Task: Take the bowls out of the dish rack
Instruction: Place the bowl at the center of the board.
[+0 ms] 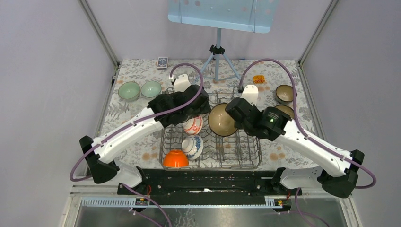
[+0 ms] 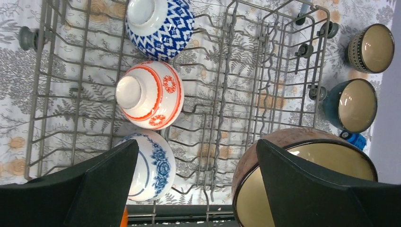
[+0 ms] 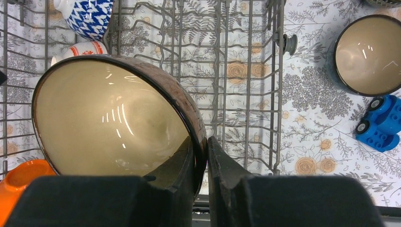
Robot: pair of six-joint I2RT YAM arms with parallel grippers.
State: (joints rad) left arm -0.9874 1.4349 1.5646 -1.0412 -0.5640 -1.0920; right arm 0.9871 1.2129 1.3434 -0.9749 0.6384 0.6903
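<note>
The grey wire dish rack (image 1: 257, 156) sits mid-table. My right gripper (image 3: 201, 142) is shut on the rim of a large brown bowl with a tan inside (image 3: 108, 118), held tilted above the rack (image 1: 222, 119). My left gripper (image 2: 197, 144) hangs open over the rack's left half, nothing between its fingers. Below it lie a red-and-white bowl (image 2: 150, 94), a blue-flowered bowl (image 2: 151, 165) and a blue diamond-patterned bowl (image 2: 161, 26). An orange bowl (image 1: 175, 159) rests at the rack's near left corner. Two pale green bowls (image 1: 128, 90) stand on the table at left; two dark bowls (image 1: 285, 93) stand at right.
A blue-grey tripod stand (image 1: 217, 56) rises behind the rack, with a small flat box to its left and a small orange object (image 1: 258, 79) to its right. A blue toy car (image 3: 380, 122) lies by the dark bowls. Purple cables arch over both arms.
</note>
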